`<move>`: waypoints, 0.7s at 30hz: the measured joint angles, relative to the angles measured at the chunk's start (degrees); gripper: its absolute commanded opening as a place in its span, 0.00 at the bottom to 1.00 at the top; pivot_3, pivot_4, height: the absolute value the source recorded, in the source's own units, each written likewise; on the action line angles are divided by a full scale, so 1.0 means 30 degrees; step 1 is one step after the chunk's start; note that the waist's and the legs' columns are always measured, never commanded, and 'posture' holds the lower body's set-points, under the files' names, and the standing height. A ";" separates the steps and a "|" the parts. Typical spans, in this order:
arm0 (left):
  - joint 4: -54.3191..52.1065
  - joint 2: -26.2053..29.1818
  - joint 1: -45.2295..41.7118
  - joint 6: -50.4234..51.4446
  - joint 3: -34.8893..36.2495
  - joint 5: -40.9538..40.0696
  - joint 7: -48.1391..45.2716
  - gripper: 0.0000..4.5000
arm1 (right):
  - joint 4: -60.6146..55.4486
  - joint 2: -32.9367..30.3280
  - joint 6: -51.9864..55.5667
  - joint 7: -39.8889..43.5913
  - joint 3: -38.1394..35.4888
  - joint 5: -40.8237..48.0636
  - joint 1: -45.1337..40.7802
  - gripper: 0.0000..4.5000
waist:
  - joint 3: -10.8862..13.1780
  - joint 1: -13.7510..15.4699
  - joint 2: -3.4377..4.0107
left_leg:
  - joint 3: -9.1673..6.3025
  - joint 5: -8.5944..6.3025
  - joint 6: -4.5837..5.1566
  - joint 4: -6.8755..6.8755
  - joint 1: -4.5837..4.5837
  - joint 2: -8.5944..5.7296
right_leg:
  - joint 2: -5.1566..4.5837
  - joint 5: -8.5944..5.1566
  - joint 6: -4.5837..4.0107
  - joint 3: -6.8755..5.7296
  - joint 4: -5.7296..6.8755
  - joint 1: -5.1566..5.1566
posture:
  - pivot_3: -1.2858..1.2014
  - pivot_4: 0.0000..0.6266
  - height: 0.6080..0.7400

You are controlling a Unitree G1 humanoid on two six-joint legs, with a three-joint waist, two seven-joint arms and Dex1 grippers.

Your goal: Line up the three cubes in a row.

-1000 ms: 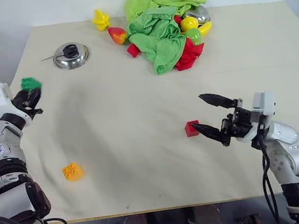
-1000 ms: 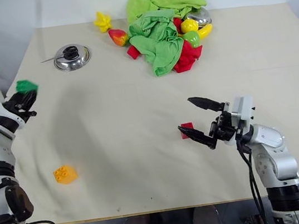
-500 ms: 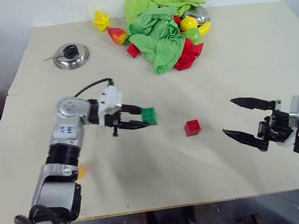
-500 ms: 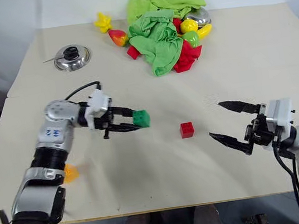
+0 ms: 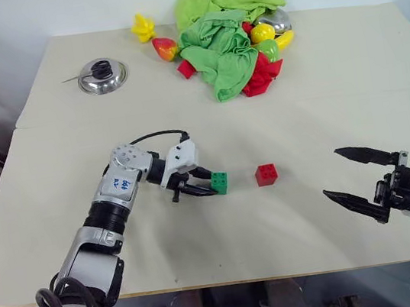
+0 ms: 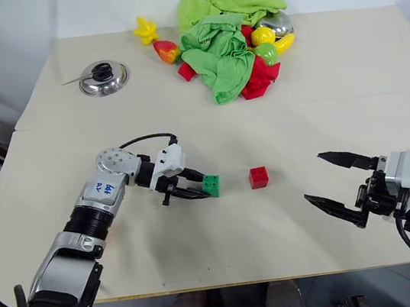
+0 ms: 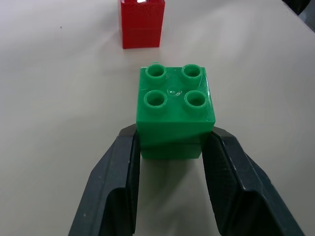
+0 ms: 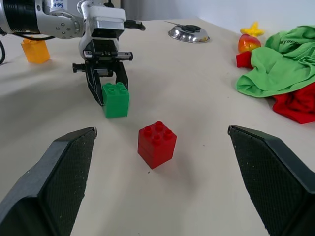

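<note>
Jaws clamp green cube [image 7: 173, 110]; right wrist view reveals orange cube [image 8: 35, 51].

At the far side of your table [image 5: 334, 88] you see a heap of green cloths [image 5: 220, 24]. A red cloth [image 5: 259, 77] and yellow toy fruits [image 5: 260, 33] touch the heap; a steel lid [image 5: 101, 75] lies well left of it. A yellow star-shaped toy [image 5: 143, 27] and a red-yellow fruit [image 5: 165, 48] sit just left of it.

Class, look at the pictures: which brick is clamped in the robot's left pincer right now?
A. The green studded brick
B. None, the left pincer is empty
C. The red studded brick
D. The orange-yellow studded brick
A: the left pincer is shut on the green studded brick, with the red studded brick lying free on the table just beyond it.
</note>
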 measured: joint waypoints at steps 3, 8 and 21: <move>-0.0165 -0.0227 0.0000 0.0444 0.0002 0.0198 0.0836 0.32 | -0.0002 0.0017 -0.0001 -0.0068 0.0001 -0.0026 -0.0002 1.00 | 0.0000 0.0080 0.0000 | -0.0010 -0.0004 0.0007 0.0060 -0.0001 0.0017 | 0.0000 0.0002 0.0003 -0.0004 0.0027 0.0022 | 0.52 0.24 1.00; -0.1012 -0.0265 0.0236 0.1595 0.0000 0.0266 0.1350 0.52 | 0.0013 0.0027 -0.0003 0.0025 0.0002 -0.0063 0.0267 1.00 | -0.0002 0.0041 0.0003 | -0.0006 -0.0006 0.0010 0.0085 0.0004 0.0028 | 0.0000 0.0005 0.0008 0.0009 0.0063 0.0023 | 0.52 0.24 1.00; -0.1102 0.0562 -0.0123 -0.1797 0.3319 -0.2827 -0.0232 1.00 | 0.0664 0.1121 -0.0704 0.1263 0.2265 -0.0254 -0.1623 1.00 | 0.0000 -0.0076 0.0007 | -0.0002 -0.0003 0.0004 0.0095 0.0002 0.0053 | 0.0004 0.0005 0.0005 0.0005 0.0075 0.0005 | 0.52 0.24 1.00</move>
